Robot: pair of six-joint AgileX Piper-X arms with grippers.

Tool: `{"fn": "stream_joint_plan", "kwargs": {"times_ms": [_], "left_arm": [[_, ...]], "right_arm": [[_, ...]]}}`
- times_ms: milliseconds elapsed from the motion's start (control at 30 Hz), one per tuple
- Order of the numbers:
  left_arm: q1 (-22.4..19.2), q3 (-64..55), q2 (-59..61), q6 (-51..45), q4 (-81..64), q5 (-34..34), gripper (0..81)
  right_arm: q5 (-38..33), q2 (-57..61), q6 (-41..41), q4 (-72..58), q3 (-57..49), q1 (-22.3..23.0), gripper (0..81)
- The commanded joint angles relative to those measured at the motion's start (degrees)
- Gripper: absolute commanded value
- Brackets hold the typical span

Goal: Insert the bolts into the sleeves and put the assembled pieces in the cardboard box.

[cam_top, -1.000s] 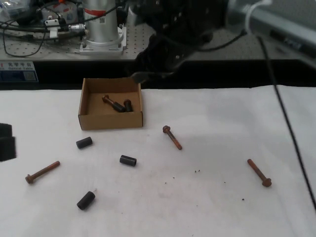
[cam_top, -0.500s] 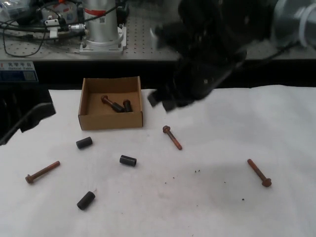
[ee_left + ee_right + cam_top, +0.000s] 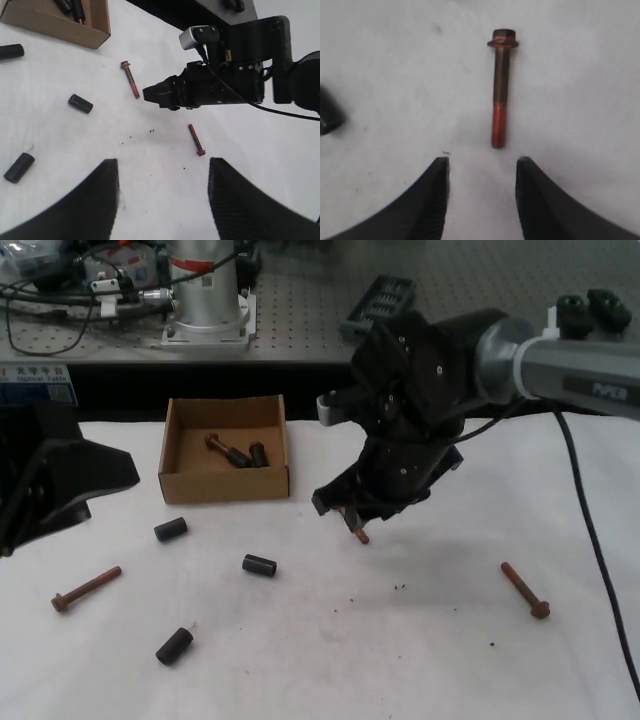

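A rusty bolt (image 3: 500, 87) lies flat on the white cloth just ahead of my open right gripper (image 3: 481, 197), with nothing between its fingers. From the high view that gripper (image 3: 345, 506) hangs low over this bolt (image 3: 360, 536), hiding its head. My left gripper (image 3: 162, 200) is open and empty, held high at the left, and the left arm (image 3: 55, 480) is beside the cardboard box (image 3: 225, 485). The box holds assembled pieces (image 3: 238, 453). Two more bolts (image 3: 87, 588) (image 3: 525, 590) and three black sleeves (image 3: 170, 530) (image 3: 259, 565) (image 3: 173, 645) lie loose.
A dark bench with a metal post (image 3: 205, 290) and cables runs behind the cloth. A black cable (image 3: 590, 530) from the right arm crosses the right side. Small dark specks (image 3: 400, 588) dot the cloth's middle.
The right arm swung from behind the box down and right, ending low over the middle bolt. The left arm came in from the left edge toward the box.
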Motion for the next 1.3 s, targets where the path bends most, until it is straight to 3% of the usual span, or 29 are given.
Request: {"fn": "stream_joint_plan", "kwargs": {"times_ms": [0,333,467,933,1033,1167,1267], "left_arm": [[0.2,-0.3,-1.4,-1.8,-0.3,0.1,40.2],[0.2,-0.3,-2.6,-2.0,-0.3,0.1,40.2],[0.2,-0.3,-2.6,-2.0,-0.3,0.1,40.2],[0.2,-0.3,-2.6,-2.0,-0.3,0.7,40.2],[0.2,-0.3,-2.6,-2.0,-0.3,1.9,40.2],[0.2,-0.3,-2.6,-2.0,-0.3,2.9,40.2],[0.2,-0.3,-2.6,-2.0,-0.3,3.1,40.2]], "right_arm": [[-0.3,1.0,0.1,-0.4,-2.4,-1.0,32.2],[-1.7,7.8,0.6,2.0,-10.8,-2.1,32.1],[-2.1,9.3,1.8,1.7,-11.7,-1.8,28.8],[-2.6,12.4,3.2,5.2,-11.9,0.3,28.6],[0.9,12.4,3.2,5.5,-11.9,1.3,22.3],[4.7,12.2,3.2,8.5,-12.1,2.1,2.6],[4.9,12.3,4.2,12.2,-12.1,2.3,4.2]]}}
